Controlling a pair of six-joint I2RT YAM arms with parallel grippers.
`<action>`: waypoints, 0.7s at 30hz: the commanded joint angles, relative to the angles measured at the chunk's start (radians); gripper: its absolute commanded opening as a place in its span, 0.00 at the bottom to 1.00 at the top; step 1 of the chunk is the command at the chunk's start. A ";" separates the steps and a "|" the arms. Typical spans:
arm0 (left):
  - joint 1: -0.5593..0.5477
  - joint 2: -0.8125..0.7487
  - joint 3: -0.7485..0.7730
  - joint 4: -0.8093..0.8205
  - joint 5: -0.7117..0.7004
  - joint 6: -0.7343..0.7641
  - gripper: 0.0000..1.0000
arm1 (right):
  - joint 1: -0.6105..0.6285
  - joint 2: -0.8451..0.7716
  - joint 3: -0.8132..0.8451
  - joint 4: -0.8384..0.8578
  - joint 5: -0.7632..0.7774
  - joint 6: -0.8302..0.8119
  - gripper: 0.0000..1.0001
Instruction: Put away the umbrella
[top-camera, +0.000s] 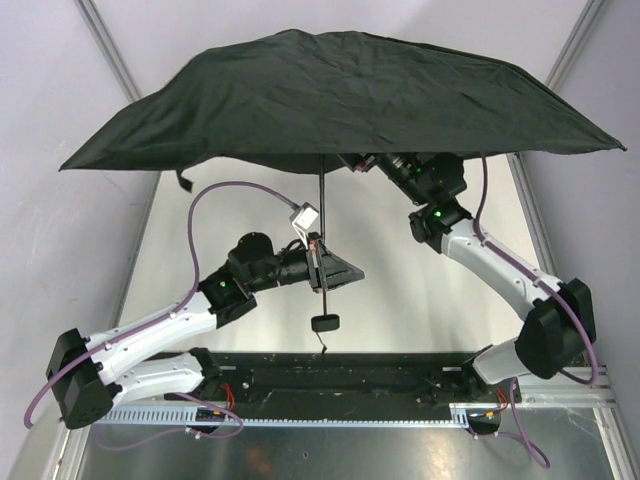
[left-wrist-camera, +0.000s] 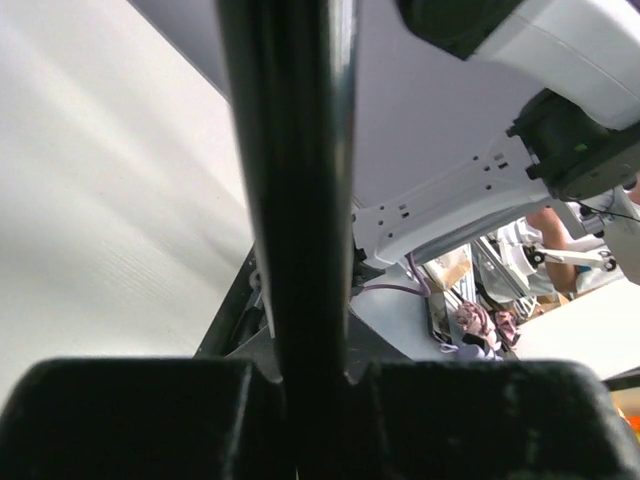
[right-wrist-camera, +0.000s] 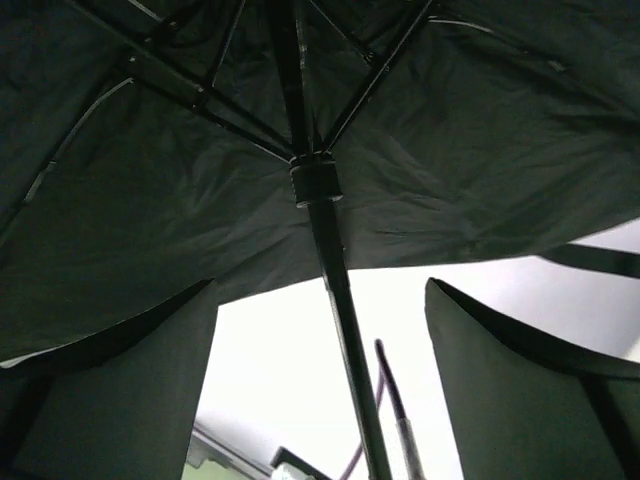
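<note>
The left gripper (top-camera: 320, 263) is clenched on the umbrella (top-camera: 330, 95) — its jaws pinch the thin black shaft (left-wrist-camera: 290, 200), which runs straight up between them in the left wrist view. Above that grip the shaft stands upright and the canopy (top-camera: 250, 110) spreads fully open, wide over both arms. Just below the grip hangs the handle (top-camera: 325, 322). The right gripper (right-wrist-camera: 320, 290) is up under the canopy, to the right of the shaft in the overhead view, its jaws released and spread wide. Its two fingers (right-wrist-camera: 120, 390) flank the shaft without touching it — beyond their tips sits the runner (right-wrist-camera: 315, 185), where the ribs (right-wrist-camera: 375, 85) fan out against the fabric.
</note>
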 joint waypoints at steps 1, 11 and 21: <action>0.003 -0.031 0.009 0.150 0.060 0.010 0.00 | -0.006 0.069 0.032 0.237 0.021 0.137 0.85; 0.003 -0.010 -0.005 0.162 0.101 -0.012 0.00 | -0.019 0.203 0.218 0.239 0.011 0.087 0.57; 0.004 0.000 -0.004 0.175 0.109 -0.022 0.00 | -0.015 0.216 0.248 0.253 -0.001 0.067 0.61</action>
